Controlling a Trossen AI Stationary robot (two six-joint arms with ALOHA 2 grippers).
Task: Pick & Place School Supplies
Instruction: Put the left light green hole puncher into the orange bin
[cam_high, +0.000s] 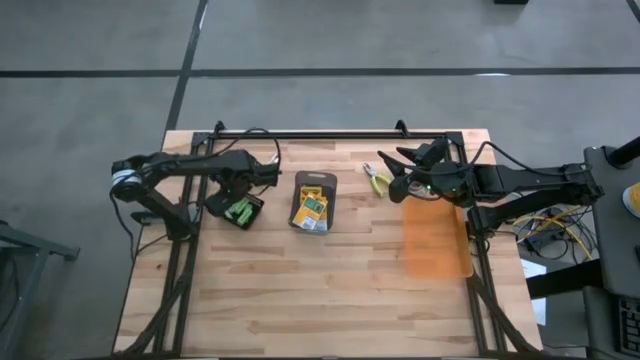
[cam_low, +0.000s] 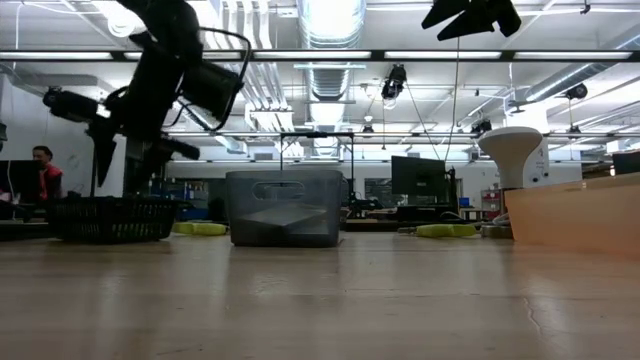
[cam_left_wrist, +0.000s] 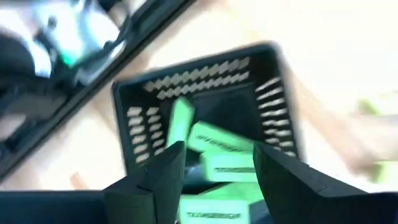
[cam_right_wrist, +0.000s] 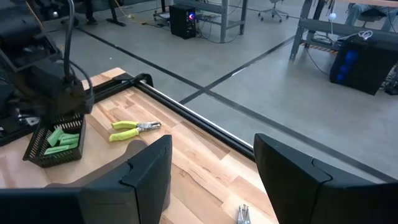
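Several bright-green sticks (cam_left_wrist: 214, 149) lie in a black mesh basket (cam_high: 240, 212) at the table's left. My left gripper (cam_left_wrist: 214, 180) hangs open just above that basket, pointing steeply down, with nothing between its fingers. Yellow-and-green crayon boxes (cam_high: 312, 208) lie in the dark grey tray (cam_high: 318, 178) at mid-table. Pliers with yellow-green handles (cam_right_wrist: 134, 129) lie flat on the wood to the right of the tray. My right gripper (cam_right_wrist: 211, 180) is open and raised well above the table near the pliers (cam_high: 378, 180), holding nothing.
A see-through orange container (cam_high: 435, 240) stands at the table's right, below my right arm. A black rail (cam_high: 330, 133) runs along the far edge. Bare wood fills the near half of the table (cam_high: 320, 310). A person (cam_low: 42, 175) sits in the room beyond.
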